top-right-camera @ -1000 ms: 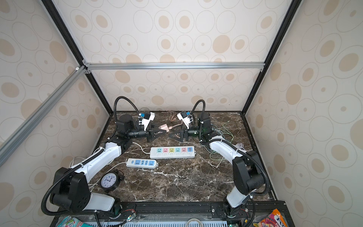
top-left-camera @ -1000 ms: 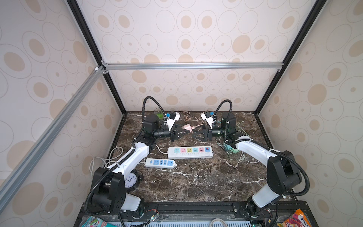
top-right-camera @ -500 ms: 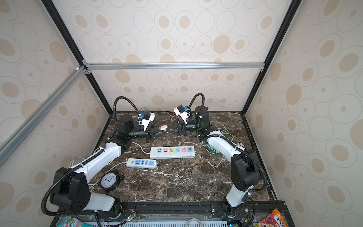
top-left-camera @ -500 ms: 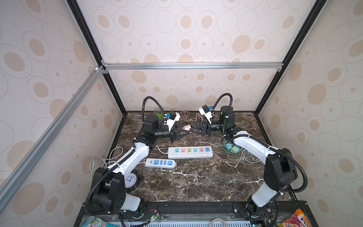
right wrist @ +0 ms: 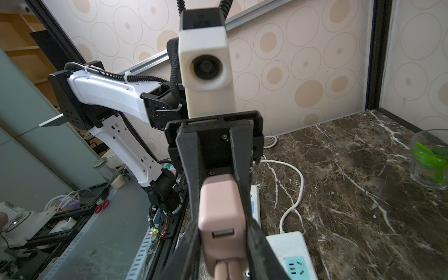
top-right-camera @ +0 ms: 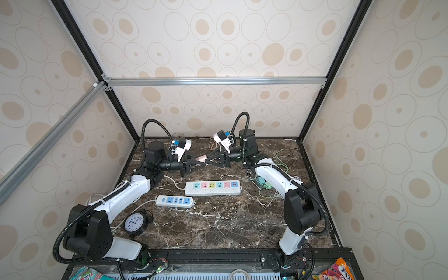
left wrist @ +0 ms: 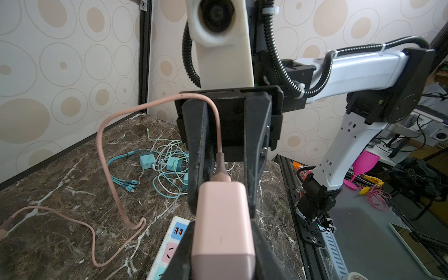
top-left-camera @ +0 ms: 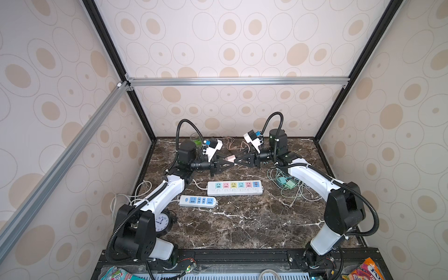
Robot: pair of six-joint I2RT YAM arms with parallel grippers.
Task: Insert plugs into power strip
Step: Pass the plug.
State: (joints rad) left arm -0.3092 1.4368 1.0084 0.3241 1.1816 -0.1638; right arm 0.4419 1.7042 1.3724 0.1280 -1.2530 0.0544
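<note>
Up in the air at the back of the table, over the power strip [top-left-camera: 234,192], both my grippers are on the same pink plug [left wrist: 223,225] now. A second ago my right gripper [right wrist: 223,254] was gaping and off to one side. It's since swung in and pinched the cable end, fingers [right wrist: 184,257] snug on the plug's sides. My left gripper [left wrist: 223,259] hasn't budged, still clamped on the other end. Looks like a mid-air handover to me: left lets go next, right lines it up with a socket. Nothing's plugged in yet, and the teal and mint plugs [top-left-camera: 282,180] are still sitting in their cable tangle.
</note>
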